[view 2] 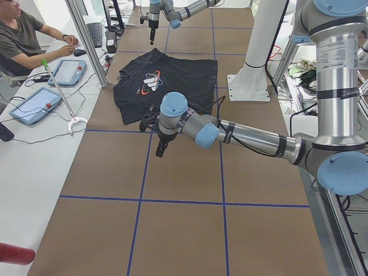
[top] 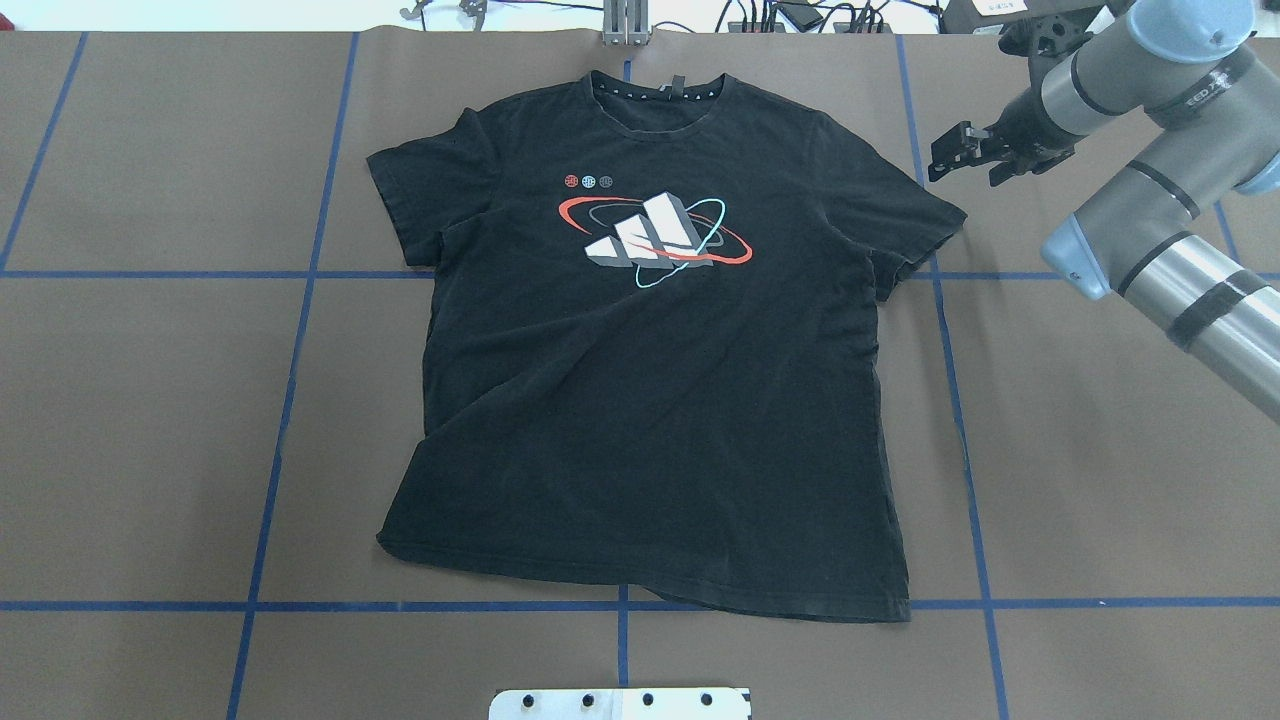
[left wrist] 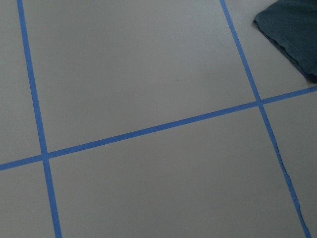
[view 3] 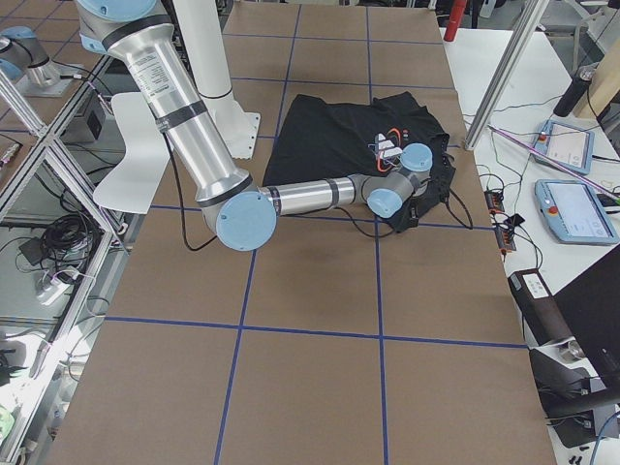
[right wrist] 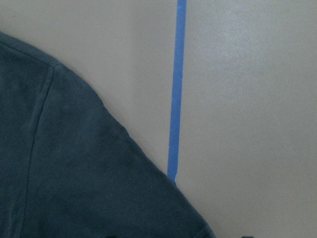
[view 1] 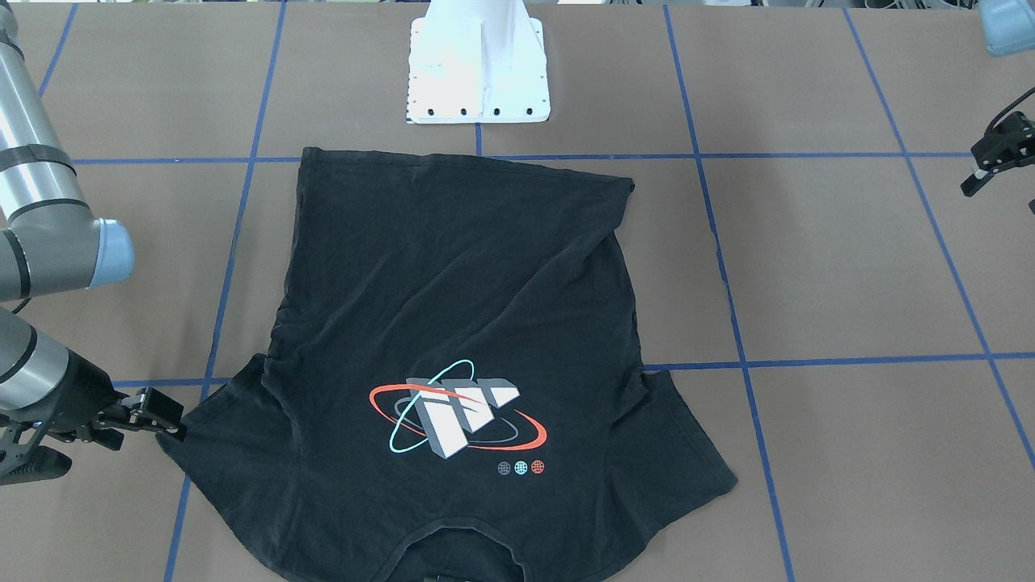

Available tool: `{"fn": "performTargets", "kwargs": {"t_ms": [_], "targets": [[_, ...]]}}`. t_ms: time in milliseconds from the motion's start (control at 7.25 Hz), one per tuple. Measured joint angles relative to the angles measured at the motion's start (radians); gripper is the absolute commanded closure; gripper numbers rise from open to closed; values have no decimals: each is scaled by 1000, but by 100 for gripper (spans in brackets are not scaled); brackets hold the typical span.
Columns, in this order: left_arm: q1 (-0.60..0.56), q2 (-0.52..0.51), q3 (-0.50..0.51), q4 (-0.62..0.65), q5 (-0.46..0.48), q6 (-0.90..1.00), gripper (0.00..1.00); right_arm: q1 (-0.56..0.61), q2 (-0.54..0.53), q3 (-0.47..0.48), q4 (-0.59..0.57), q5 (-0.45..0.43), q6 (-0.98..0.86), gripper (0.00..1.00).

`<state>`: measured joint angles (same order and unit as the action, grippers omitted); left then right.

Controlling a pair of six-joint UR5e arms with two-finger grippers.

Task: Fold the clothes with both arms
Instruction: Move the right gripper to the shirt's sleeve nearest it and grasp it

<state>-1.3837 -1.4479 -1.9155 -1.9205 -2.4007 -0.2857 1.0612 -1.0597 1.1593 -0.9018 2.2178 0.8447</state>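
Note:
The black T-shirt (top: 650, 400) lies flat and face up on the brown table, collar at the far side, hem toward the robot's base. It also shows in the front view (view 1: 453, 307). My right gripper (top: 945, 160) hovers just beside the shirt's left sleeve, looks open and holds nothing; in the front view (view 1: 162, 420) it sits at the sleeve's edge. The right wrist view shows that sleeve (right wrist: 74, 173) close below. My left gripper (view 1: 990, 158) looks open and empty, well away from the shirt, over bare table. The left wrist view catches only a shirt corner (left wrist: 297, 29).
The white mounting base (view 1: 479, 73) stands at the robot's side of the table, next to the hem. Blue tape lines (top: 290, 360) grid the brown table. An operator (view 2: 23, 40) with tablets sits beyond the far edge in the left side view.

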Motion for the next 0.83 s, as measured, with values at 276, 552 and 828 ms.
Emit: {"fn": "performTargets", "kwargs": {"t_ms": [276, 552, 828], "targets": [[0, 0, -4, 0, 0, -1, 0, -9, -4, -35, 8, -5, 7, 15], [0, 0, -8, 0, 0, -2, 0, -28, -4, -51, 9, -7, 9, 25], [0, 0, -10, 0, 0, -2, 0, -40, -9, -54, 8, -10, 11, 50]]}}
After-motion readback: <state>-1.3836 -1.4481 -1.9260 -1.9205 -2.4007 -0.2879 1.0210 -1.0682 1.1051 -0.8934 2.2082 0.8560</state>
